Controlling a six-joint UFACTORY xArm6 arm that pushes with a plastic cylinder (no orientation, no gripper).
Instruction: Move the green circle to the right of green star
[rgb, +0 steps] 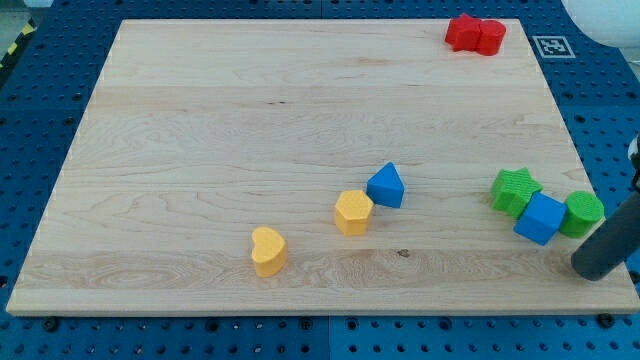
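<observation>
The green circle (583, 212) sits near the board's right edge, touching a blue cube (541, 218) on its left. The green star (514, 190) lies just up and left of the blue cube, touching it. My tip (596, 268) is the lower end of a dark rod coming in from the view's right; it rests just below and slightly right of the green circle, close to the board's right edge.
A blue triangle-like block (386, 185), a yellow hexagon (353, 212) and a yellow heart (268, 250) lie in a diagonal line at the lower middle. Two red blocks (475, 34) sit at the top right corner. The wooden board (200, 120) lies on a blue pegboard.
</observation>
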